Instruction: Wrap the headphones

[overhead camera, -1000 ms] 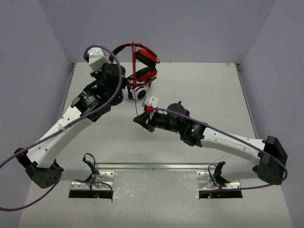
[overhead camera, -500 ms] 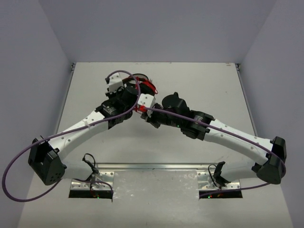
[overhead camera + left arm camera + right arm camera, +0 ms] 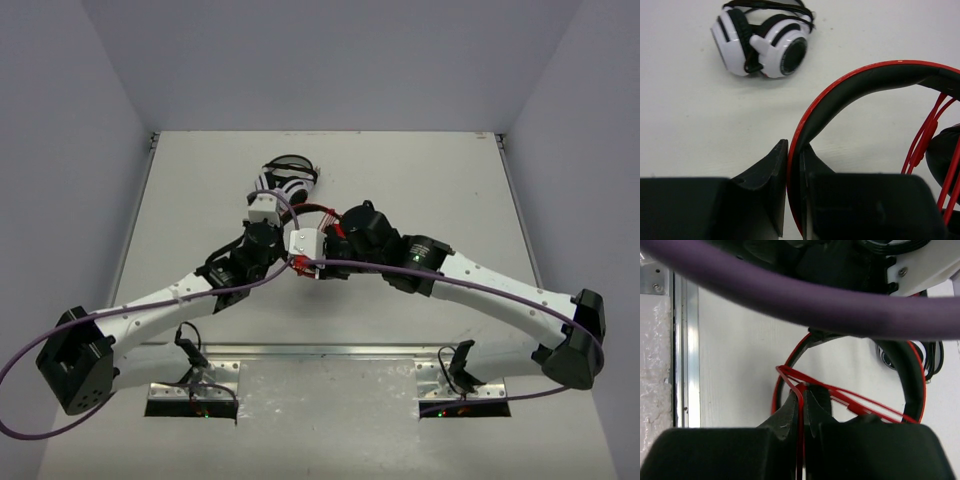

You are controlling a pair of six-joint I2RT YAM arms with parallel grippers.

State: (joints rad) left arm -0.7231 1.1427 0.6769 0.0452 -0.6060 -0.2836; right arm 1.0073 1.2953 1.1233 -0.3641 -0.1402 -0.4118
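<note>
Step in hand, my read: mid-wrap, one arm anchoring, the other winding.

- Red over-ear headphones with black headband lining (image 3: 860,80): mid-desk, under the two wrists where they meet, just near of the white-and-black striped headphones (image 3: 765,45). From above they are mostly hidden by the arms. Can't tell whether the cups rest on the pale grey desk (image 3: 690,110) or hang off it.
- Left pincer (image 3: 794,146): clenched on the headband, one finger on each face, near one end of the arc.
- Right pincer (image 3: 801,394): clenched on the thin red cable (image 3: 922,135), which runs up between the tips. From that wrist, several strands fan out from the pinch across the headband loop, so some turns look laid already.

Next move, as a judgement:
- Left swings the band down and round. Right holds the cable nearly still under light tension while the band moves, laying it next to the existing strands.
- Space is tight. The wrists are nearly touching, and the thick purple arm hose (image 3: 790,300) crosses right above the right pincer, so it is a snag risk on any sweep.
- The striped set is close enough to get bumped or caught in a loop.

Writing: none readable. No brand or label shows on either headset, the arms, or the aluminium rail at the desk's near edge (image 3: 682,340).
</note>
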